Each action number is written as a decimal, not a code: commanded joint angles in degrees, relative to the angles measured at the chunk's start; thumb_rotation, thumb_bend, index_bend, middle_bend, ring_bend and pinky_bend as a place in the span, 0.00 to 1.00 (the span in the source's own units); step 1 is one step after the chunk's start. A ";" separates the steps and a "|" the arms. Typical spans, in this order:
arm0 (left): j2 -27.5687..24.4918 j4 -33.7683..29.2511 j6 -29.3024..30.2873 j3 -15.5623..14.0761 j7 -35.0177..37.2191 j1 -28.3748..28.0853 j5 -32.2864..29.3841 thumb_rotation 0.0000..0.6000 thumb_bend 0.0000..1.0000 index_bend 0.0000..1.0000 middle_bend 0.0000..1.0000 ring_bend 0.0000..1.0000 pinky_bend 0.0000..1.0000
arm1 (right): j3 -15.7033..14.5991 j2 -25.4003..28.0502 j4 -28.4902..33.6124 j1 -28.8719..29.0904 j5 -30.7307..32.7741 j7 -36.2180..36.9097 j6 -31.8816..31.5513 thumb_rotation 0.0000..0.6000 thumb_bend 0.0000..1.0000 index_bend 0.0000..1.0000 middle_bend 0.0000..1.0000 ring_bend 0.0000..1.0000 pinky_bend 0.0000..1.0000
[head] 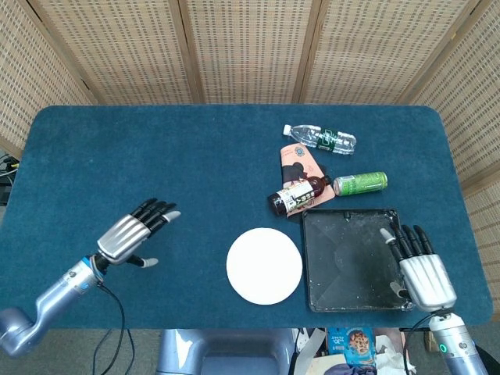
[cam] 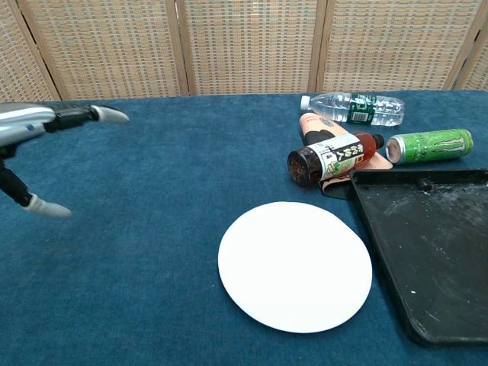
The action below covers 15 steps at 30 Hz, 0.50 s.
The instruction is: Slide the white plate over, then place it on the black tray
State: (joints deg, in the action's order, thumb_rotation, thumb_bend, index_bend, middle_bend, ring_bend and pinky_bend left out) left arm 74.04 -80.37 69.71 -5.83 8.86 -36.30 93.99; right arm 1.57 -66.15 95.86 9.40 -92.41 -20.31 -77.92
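The white plate (head: 264, 265) (cam: 295, 264) lies flat on the blue table, just left of the black tray (head: 355, 259) (cam: 435, 244), with nothing touching it. My left hand (head: 133, 233) (cam: 38, 126) hovers well to the plate's left, fingers spread and empty. Over the tray's right edge, my right hand (head: 420, 266) is flat with fingers apart and holds nothing; the chest view does not show it.
Behind the tray lie a dark bottle (head: 298, 194) (cam: 333, 158), a pink packet (head: 298, 162), a green can (head: 360, 183) (cam: 428, 145) and a clear water bottle (head: 319, 138) (cam: 352, 107). The table's front edge runs close below plate and tray.
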 commanded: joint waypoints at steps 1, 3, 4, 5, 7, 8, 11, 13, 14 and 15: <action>-3.12 -3.80 2.64 3.30 -7.80 3.59 -6.09 1.00 0.00 0.00 0.00 0.00 0.00 | -2.19 0.63 0.61 3.46 -3.94 3.01 4.72 1.00 0.00 0.00 0.00 0.00 0.00; -4.03 -5.65 3.77 4.56 -10.55 4.82 -8.46 1.00 0.00 0.00 0.00 0.00 0.00 | -2.57 0.26 -0.13 5.16 -6.89 3.01 5.73 1.00 0.00 0.00 0.00 0.00 0.00; -4.57 -6.62 4.34 5.04 -11.70 5.44 -9.50 1.00 0.00 0.00 0.00 0.00 0.00 | -2.86 -0.14 -0.51 5.97 -8.68 3.03 6.00 1.00 0.00 0.00 0.00 0.00 0.00; -5.10 -7.56 5.18 5.58 -12.74 6.26 -10.71 1.00 0.00 0.00 0.00 0.00 0.00 | -3.23 -0.58 -0.74 6.78 -10.49 3.51 6.23 1.00 0.00 0.01 0.00 0.00 0.00; -5.95 -9.74 7.20 6.48 -14.82 8.27 -13.17 1.00 0.00 0.00 0.00 0.00 0.00 | -4.02 -1.90 -1.33 8.67 -14.31 5.39 6.61 1.00 0.00 0.03 0.00 0.00 0.00; -6.17 -10.59 7.95 6.76 -15.44 9.11 -14.13 1.00 0.00 0.00 0.00 0.00 0.00 | -4.31 -2.48 -1.67 9.49 -15.62 5.87 7.03 1.00 0.00 0.04 0.00 0.00 0.00; -6.46 -12.32 10.24 7.26 -14.78 11.77 -15.94 1.00 0.00 0.00 0.00 0.00 0.00 | -5.13 -5.42 -3.75 12.17 -19.27 6.51 8.88 1.00 0.00 0.06 0.00 0.00 0.00; -6.32 -12.15 11.00 7.47 -13.68 13.38 -17.28 1.00 0.00 0.00 0.00 0.00 0.00 | -5.92 -7.96 -5.74 14.35 -21.55 6.33 11.35 1.00 0.00 0.07 0.00 0.00 0.00; -6.24 -11.76 11.15 7.61 -13.32 13.90 -17.77 1.00 0.00 0.00 0.00 0.00 0.00 | -6.02 -9.41 -6.70 15.30 -22.24 6.49 12.25 1.00 0.00 0.07 0.00 0.00 0.00; -6.19 -11.45 11.10 7.76 -13.06 14.22 -18.10 1.00 0.00 0.00 0.00 0.00 0.00 | -6.09 -10.54 -7.54 15.91 -22.70 6.57 12.66 1.00 0.00 0.08 0.00 0.00 0.00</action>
State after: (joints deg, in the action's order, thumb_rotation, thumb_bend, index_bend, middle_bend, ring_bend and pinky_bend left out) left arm 67.88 -92.14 80.44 1.53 -4.82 -22.81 76.65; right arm -3.67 -73.83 90.29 23.49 -113.01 -14.25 -67.26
